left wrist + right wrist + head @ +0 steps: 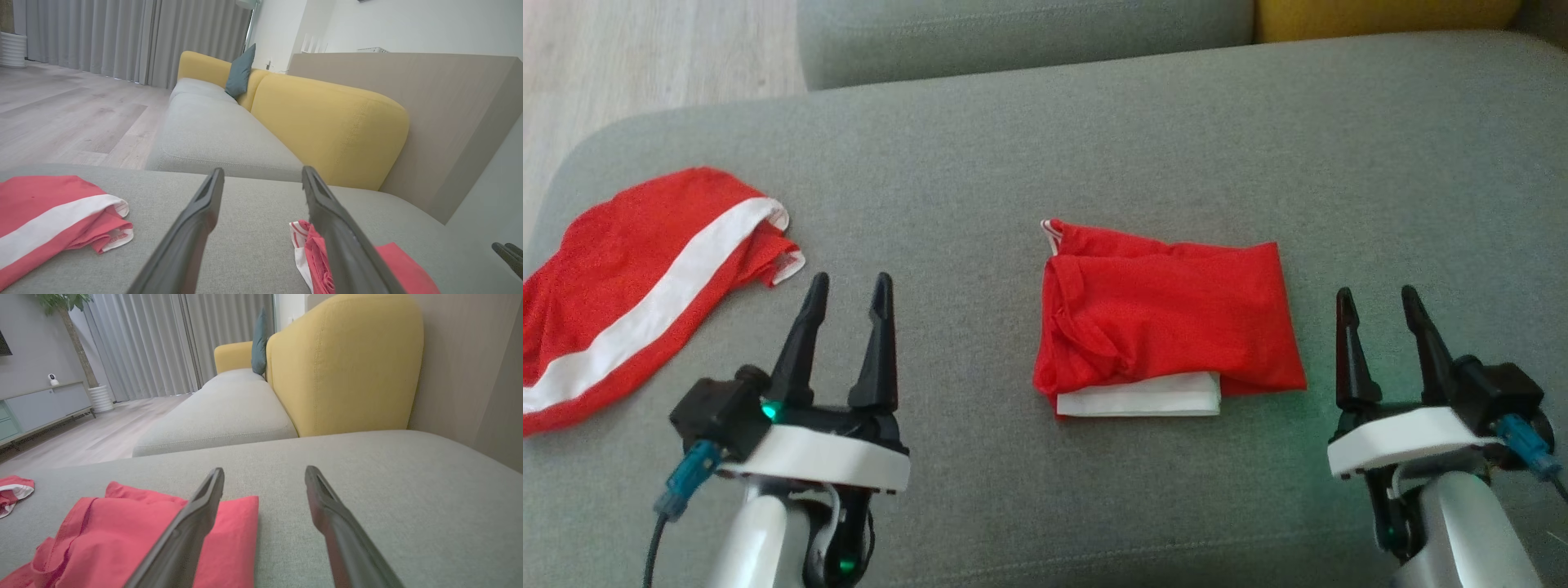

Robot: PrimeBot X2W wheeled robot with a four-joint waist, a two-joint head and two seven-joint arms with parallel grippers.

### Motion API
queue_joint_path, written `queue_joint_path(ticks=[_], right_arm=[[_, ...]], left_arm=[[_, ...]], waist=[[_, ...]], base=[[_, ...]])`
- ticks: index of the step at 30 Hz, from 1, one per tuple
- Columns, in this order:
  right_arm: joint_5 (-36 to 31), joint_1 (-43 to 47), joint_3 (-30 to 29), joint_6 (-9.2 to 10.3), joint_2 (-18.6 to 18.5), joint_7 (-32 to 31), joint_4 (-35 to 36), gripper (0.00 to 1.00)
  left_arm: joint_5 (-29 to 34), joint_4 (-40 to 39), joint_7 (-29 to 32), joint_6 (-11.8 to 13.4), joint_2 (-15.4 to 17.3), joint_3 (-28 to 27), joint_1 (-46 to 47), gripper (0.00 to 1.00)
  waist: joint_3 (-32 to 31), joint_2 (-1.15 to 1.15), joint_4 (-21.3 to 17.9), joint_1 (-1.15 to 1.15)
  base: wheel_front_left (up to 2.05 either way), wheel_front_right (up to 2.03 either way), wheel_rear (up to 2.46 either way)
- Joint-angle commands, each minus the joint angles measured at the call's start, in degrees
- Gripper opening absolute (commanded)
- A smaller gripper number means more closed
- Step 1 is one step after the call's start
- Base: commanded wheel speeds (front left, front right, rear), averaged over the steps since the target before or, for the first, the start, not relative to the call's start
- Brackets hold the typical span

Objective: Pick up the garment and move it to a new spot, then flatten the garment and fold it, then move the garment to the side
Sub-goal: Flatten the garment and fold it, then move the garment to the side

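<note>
Head view, both arms moving low over the grey cushion point(1094, 147). The folded garment point(1168, 318) lies near the middle of the seat: a compact red rectangle with a white band point(1139, 403) peeking out along its 6 o'clock edge and some bunching on its 9 o'clock side. It sits between my two arms, at roughly 2 o'clock from the left gripper point(849, 282) and 9 o'clock from the right gripper point(1376, 292), touching neither. I read that placement as deliberate: centred, both arms can reach it evenly for pressing or a last fold. A second red piece, the striped garment point(629, 278), lies loosely spread at the cushion's 9 o'clock end, well apart from the folded one. Left fingers stand spread wide, tips pointing to 12 o'clock, nothing between them, clear of any cloth. Right fingers the same: fully parted, empty, just beside the folded garment's 3 o'clock edge without contact. My judgement: folding looks about done, and the move to the side is what remains. The bunched side may slip open when lifted, so I would grip through all layers.
</note>
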State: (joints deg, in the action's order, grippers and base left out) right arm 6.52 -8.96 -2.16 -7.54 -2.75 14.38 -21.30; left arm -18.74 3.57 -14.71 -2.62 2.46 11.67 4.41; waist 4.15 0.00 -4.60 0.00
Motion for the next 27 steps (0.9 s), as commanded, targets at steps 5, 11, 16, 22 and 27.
queue_joint_path(ticks=[5, 11, 16, 22, 27], right_arm=[[2.3, -4.6, 1.4, 0.05, -0.1, -1.0, -3.5, 1.00], [9.8, -8.0, 3.2, 0.05, -0.1, -2.1, -10.9, 1.00], [12.2, -11.5, 5.8, 0.05, -0.1, -1.4, -18.3, 1.00], [12.6, -14.8, 7.6, 0.05, -0.1, -0.2, -25.4, 0.45], [8.6, -17.3, 7.4, 0.05, -0.1, 0.4, -27.5, 0.00]], left_arm=[[0.9, -1.2, -0.3, -1.0, 0.4, -0.7, 2.9, 1.00], [1.2, -0.8, -0.3, -1.6, 0.4, -0.2, 4.1, 1.00], [1.4, -0.3, -0.3, -1.9, 0.4, 0.0, 4.9, 1.00], [1.5, 0.0, -0.3, -2.0, 0.4, -0.3, 5.0, 1.00], [1.5, -0.4, -0.3, -1.8, 0.4, -0.8, 4.9, 1.00]], waist=[[3.2, 0.00, 1.5, 0.00], [5.8, 0.00, 3.2, 0.00], [7.0, 0.00, 4.6, 0.00], [7.1, 0.00, 5.0, 0.00], [6.8, 0.00, 3.5, 0.00]], base=[[0.00, 0.00, 0.00], [0.00, 0.00, 0.00], [0.00, 0.00, 0.00], [0.00, 0.00, 0.00], [0.00, 0.00, 0.00]])
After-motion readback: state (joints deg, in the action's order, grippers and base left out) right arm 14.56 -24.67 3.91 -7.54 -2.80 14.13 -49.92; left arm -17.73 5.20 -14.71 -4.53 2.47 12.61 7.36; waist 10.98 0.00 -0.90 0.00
